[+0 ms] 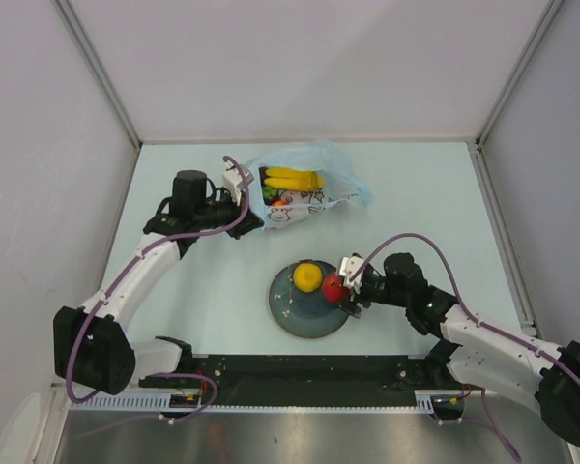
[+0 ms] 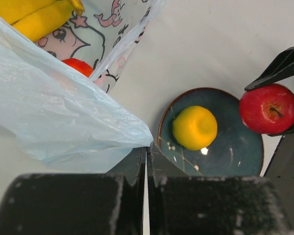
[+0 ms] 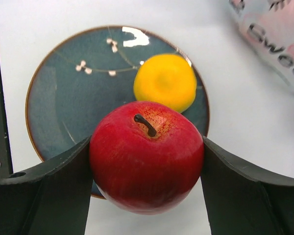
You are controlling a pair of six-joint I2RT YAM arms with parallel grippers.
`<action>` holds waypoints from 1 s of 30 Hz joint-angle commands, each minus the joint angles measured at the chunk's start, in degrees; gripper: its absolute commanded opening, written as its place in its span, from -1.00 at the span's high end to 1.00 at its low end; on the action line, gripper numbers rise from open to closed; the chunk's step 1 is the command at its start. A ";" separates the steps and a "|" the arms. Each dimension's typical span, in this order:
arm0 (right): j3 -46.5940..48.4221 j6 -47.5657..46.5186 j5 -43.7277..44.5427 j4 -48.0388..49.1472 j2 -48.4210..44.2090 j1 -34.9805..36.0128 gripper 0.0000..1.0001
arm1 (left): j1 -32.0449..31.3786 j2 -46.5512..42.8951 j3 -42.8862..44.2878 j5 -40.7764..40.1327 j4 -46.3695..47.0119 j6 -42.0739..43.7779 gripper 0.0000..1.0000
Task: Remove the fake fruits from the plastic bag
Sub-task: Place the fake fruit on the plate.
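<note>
Pale table — plate beneath apple, bag beyond

Pale mint table. Plain white walls at 9, 12 and 3 o'clock. Grey frame posts in the corners. Black rail at 6 o'clock. Even, soft light.

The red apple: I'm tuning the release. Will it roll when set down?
The glossy round red toy apple likely rolls, being nearly spherical. The dark teal plate's raised rim would probably stop it. Its shiny skin looks slippery in the right end effector.
</note>
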 commanded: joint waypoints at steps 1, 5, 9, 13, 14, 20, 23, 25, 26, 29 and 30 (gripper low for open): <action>-0.82 4.25 5.19 7.36 0.37 1.59 0.20 | 0.43 0.83 5.00 -1.74 -4.11 5.47 1.00; -2.22 6.73 9.49 10.17 1.25 3.88 0.20 | 0.43 1.18 5.19 -1.57 -4.21 5.65 1.00; -2.58 8.48 11.79 13.59 4.23 4.67 0.19 | 0.43 1.97 4.92 -1.30 -2.63 3.89 1.00; -2.75 11.73 11.88 13.25 6.16 4.76 0.18 | 0.43 2.23 5.80 -0.95 -1.05 2.93 1.00; -2.75 13.56 12.57 13.25 6.61 4.85 0.18 | 0.43 2.15 5.80 -0.95 -0.78 2.66 1.00; -3.54 17.62 18.29 15.26 9.33 4.68 0.10 | 0.52 0.65 5.80 -0.69 -0.25 2.48 1.00; -4.07 17.62 18.38 16.50 10.47 4.76 0.10 | 0.43 0.39 5.36 0.10 -0.26 1.44 1.00; -4.25 18.59 18.90 16.94 11.35 4.76 0.13 | 0.52 0.74 5.27 0.54 0.36 -0.23 1.00; -4.25 18.94 19.08 17.11 11.88 4.94 0.13 | 0.61 1.09 5.18 1.33 0.71 -0.76 1.00; -4.51 19.38 19.43 18.08 13.72 4.94 0.13 | 0.61 1.35 5.09 1.69 2.29 -1.91 1.00; -4.60 19.47 19.44 18.52 13.99 5.02 0.13 | 0.61 1.53 5.18 1.86 2.56 -1.91 1.00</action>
